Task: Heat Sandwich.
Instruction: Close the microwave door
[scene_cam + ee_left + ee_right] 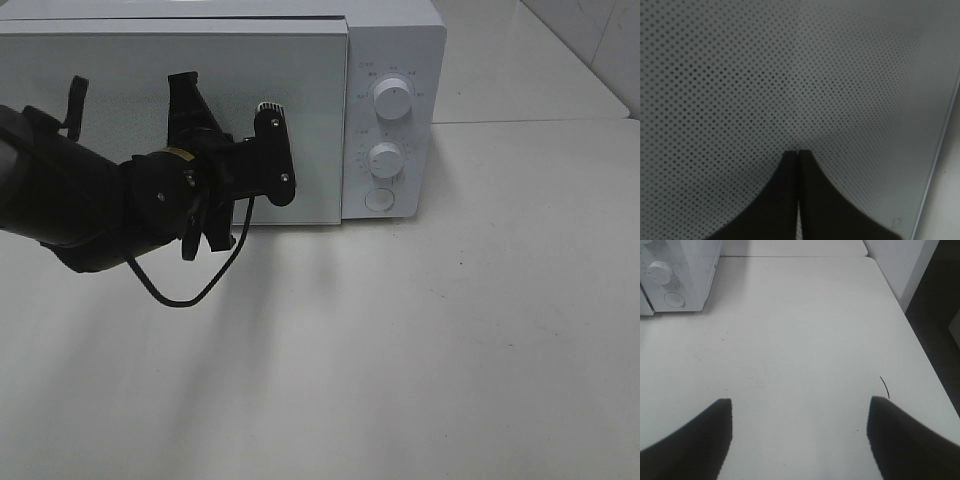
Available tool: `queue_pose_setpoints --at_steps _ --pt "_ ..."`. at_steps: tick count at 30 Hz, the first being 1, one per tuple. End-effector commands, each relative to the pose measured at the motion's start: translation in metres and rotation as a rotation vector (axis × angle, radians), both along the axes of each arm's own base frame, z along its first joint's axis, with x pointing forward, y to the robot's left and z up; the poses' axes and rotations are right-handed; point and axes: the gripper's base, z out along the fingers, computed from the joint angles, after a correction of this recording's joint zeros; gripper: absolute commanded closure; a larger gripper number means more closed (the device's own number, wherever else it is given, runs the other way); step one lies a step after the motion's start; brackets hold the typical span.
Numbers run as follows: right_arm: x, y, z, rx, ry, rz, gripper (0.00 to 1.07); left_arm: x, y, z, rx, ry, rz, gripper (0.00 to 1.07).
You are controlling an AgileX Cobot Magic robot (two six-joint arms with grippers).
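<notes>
Left pincer (798, 153), pressed together, at the microwave door (310, 80) (sandwich unseen); push squarely until it latches. Right pincer (800, 401) hangs spread.

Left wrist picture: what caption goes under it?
Shut left gripper close to the dotted microwave door.

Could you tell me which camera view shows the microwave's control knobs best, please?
The exterior high view: the upper knob and lower knob face the camera unobstructed, above the round button. The right wrist view catches the lower knob and round button, small and distant. The left wrist view shows no knobs, only the dotted door.
</notes>
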Motion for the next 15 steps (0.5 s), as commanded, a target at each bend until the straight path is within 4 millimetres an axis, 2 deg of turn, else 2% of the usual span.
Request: queue_pose_setpoints --at_steps 1,15 --pt "-0.0030 0.0002 0.0005 -0.002 -0.035 0.001 0.35 0.0174 0.0100 0.0210 -0.024 -0.138 0.081 1.07" --pt "-0.0030 0.0002 0.0005 -0.002 -0.035 0.001 0.35 0.0259 0.0031 0.0192 -0.026 -0.143 0.079 1.07"
